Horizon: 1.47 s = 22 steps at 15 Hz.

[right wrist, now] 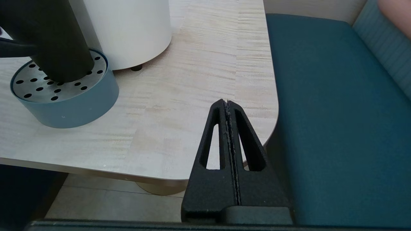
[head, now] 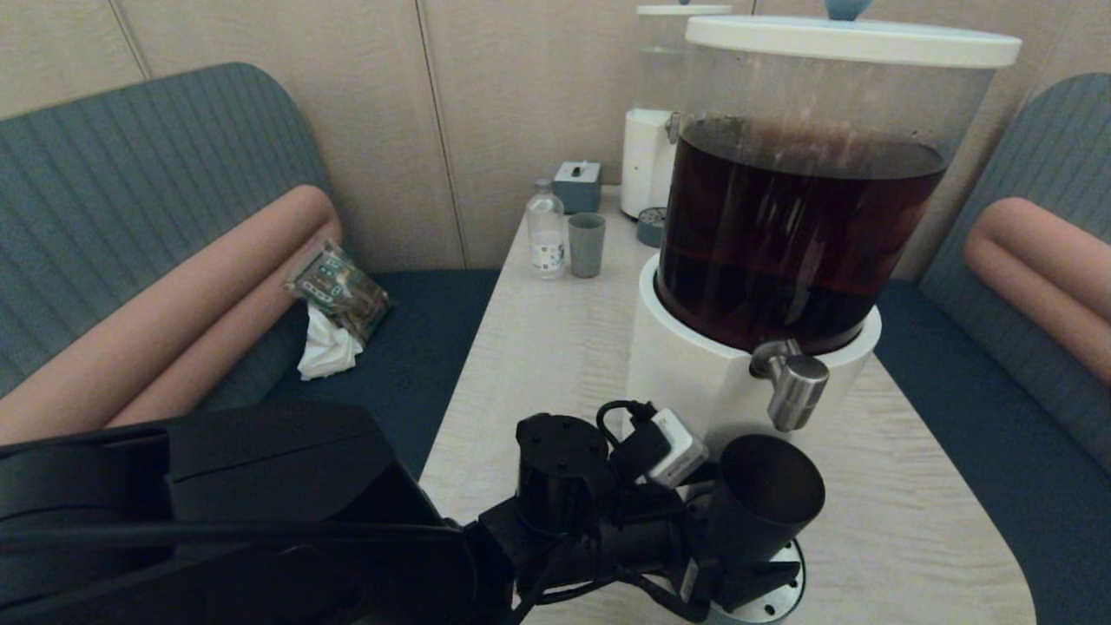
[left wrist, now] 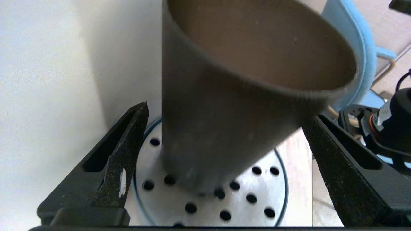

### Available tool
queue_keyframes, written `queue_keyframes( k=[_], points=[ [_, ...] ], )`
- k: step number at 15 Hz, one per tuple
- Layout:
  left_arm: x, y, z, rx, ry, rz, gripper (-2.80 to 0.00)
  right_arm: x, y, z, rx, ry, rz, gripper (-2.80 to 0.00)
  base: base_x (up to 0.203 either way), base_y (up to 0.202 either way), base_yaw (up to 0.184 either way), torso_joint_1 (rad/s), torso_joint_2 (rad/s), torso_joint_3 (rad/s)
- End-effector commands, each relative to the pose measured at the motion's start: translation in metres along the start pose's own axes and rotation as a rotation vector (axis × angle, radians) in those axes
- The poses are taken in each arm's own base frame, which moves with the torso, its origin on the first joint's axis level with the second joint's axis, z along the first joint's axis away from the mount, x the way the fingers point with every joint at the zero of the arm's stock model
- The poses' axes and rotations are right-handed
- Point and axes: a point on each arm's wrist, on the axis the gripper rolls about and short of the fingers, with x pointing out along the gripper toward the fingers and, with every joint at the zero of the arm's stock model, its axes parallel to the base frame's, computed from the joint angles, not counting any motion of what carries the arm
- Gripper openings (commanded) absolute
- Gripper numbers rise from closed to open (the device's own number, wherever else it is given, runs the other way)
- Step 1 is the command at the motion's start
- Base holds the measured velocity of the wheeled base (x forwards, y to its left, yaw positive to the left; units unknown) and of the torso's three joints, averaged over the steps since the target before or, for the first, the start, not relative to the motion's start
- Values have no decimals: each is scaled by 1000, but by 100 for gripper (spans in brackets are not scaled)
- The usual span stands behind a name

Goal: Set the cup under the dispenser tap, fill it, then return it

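Bench items: a snack packet [head: 338,289] and a crumpled white tissue [head: 327,349] lay on the left seat.
Far table items: a clear bottle [head: 546,231] stood just beside a grey-green cup [head: 586,245]; behind them were a small grey box [head: 578,185] and a second dispenser [head: 658,121] with a clear tank.
Left gripper [left wrist: 221,154]: reached in from the left with its fingers [left wrist: 128,150] spread wide on either side of the cup, neither one visibly pressing its wall.
Cup [head: 764,503]: the dark tumbler rested on the perforated drip tray [left wrist: 257,205], looking tilted, at the foot of the white base.
Dispenser [head: 798,217]: held dark brown liquid.
Dispenser tap [head: 794,386]: a steel spout jutting above the cup's mouth.
Table [head: 555,347]: pale wood.
Right gripper [right wrist: 228,106]: hung off the table's near right corner, well apart from the cup, fingers pressed together on nothing.
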Motion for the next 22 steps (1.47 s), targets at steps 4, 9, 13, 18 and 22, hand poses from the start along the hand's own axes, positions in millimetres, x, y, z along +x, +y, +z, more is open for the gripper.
queue_keyframes(
  k=[4, 9, 13, 18, 22],
  points=[
    [11, 4, -6, 3, -2, -7, 0, 0, 0, 0, 0, -2, 0, -280, 0, 0, 0, 0, 0, 0],
    [14, 4, -3, 4, -13, -15, 0, 0, 0, 0, 0, -2, 0, -280, 0, 0, 0, 0, 0, 0],
    [15, 4, 1, 9, -26, -11, 0, 0, 0, 0, 0, -2, 0, -280, 0, 0, 0, 0, 0, 0],
    [16, 3, 2, 8, -30, -16, -280, 0, 0, 0, 0, -2, 0, -280, 0, 0, 0, 0, 0, 0],
    [15, 0, 2, 6, -27, -20, -280, 0, 0, 0, 0, -2, 0, -280, 0, 0, 0, 0, 0, 0]
  ],
)
